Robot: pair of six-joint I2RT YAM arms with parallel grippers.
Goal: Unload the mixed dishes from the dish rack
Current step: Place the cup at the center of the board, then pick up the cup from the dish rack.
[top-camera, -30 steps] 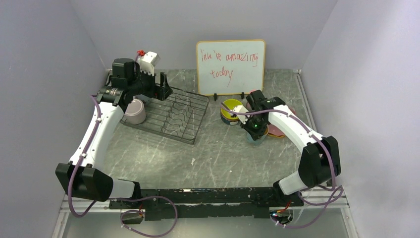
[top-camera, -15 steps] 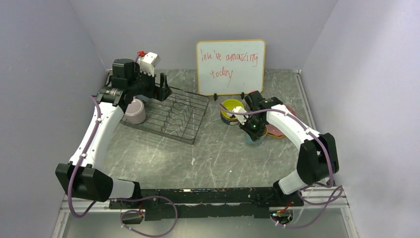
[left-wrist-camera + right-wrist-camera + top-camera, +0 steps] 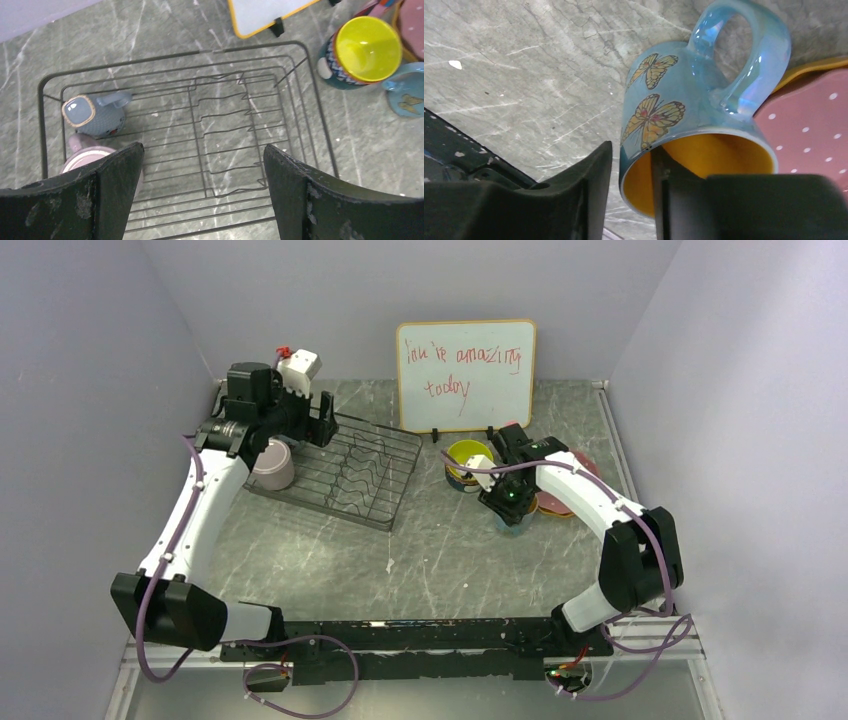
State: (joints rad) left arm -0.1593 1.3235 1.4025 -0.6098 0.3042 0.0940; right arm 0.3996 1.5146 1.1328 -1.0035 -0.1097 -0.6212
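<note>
Right end effector has eased apart around blue mug rim (mug on counter) | beside it: two plates, two nested bowls | left end effector agape above dish rack: one grey cup, one lilac mug

Seen from the left wrist, the black wire dish rack is bare through its middle and right, with only low wavy dividers rising there. A small grey cup upside down and a lilac mug crowd its left end. In the top view the grey marbled worktop lies open across the centre. To its right a yellow bowl nested in a blue-patterned bowl, a blue butterfly mug and a pink speckled plate pack together, and an upright white board with red writing blocks the far edge.
</note>
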